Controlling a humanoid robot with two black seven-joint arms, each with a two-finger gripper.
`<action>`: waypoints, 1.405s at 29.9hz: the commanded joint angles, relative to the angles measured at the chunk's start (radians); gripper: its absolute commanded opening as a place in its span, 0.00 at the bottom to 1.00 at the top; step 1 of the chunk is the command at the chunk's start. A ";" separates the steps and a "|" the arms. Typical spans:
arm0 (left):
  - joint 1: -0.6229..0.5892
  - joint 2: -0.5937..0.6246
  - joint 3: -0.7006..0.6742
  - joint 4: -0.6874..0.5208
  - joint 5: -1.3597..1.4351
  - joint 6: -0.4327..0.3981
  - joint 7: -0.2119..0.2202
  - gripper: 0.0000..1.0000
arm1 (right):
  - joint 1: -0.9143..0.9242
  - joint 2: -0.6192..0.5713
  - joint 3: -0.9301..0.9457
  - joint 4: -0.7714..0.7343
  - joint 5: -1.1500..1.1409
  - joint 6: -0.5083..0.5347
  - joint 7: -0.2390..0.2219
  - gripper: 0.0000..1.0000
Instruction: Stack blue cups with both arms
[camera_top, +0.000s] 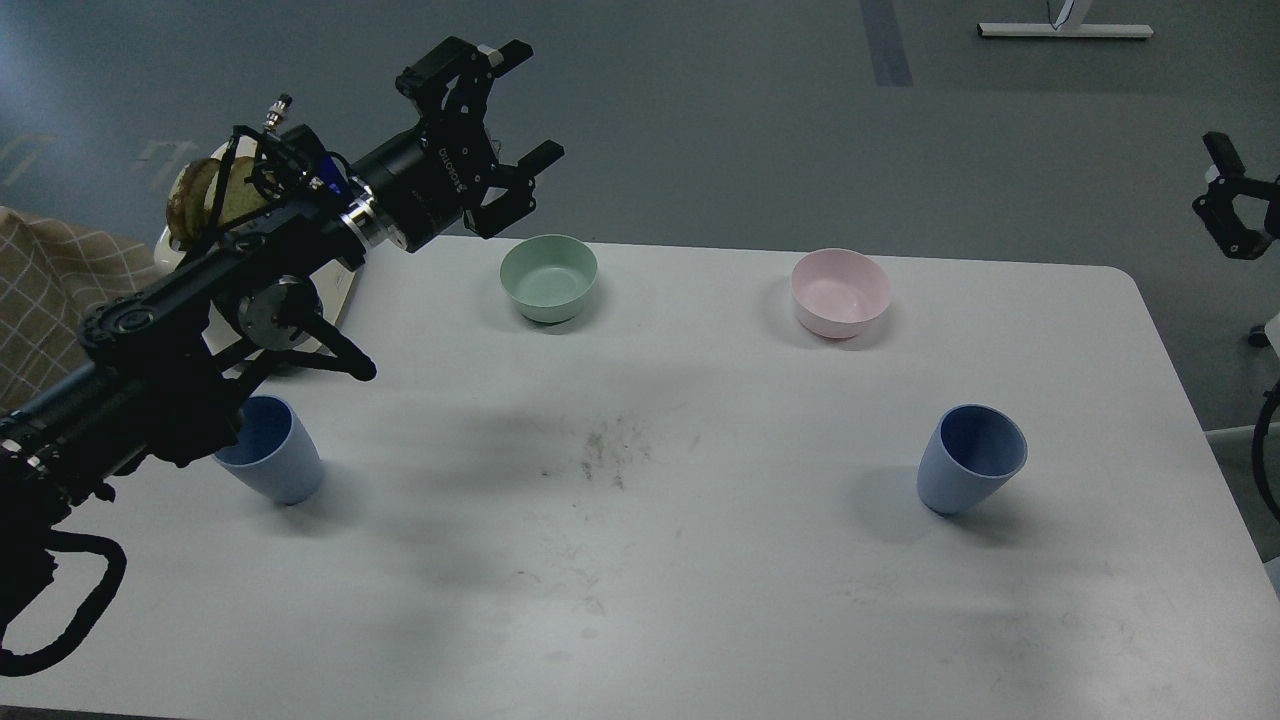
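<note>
Hovering left gripper (528, 100), jaws apart, well above table; right unclear.

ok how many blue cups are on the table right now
2. One blue cup stands near the left edge, partly hidden behind the left arm; the other blue cup stands on the right side.

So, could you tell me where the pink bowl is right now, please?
In the head view, the pink bowl sits near the white table's far edge, right of the green bowl and beyond the right-hand blue cup.
</note>
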 joint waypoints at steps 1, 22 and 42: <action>0.000 -0.003 -0.004 0.002 -0.006 -0.001 0.000 0.98 | 0.006 0.005 0.001 -0.003 0.000 0.000 0.001 1.00; 0.017 0.009 -0.091 0.039 -0.091 0.021 0.004 0.98 | 0.010 0.005 -0.003 -0.001 0.003 0.000 -0.002 1.00; 0.037 0.014 -0.096 0.049 -0.088 0.016 -0.002 0.98 | 0.012 0.003 -0.009 0.002 0.003 0.000 -0.003 1.00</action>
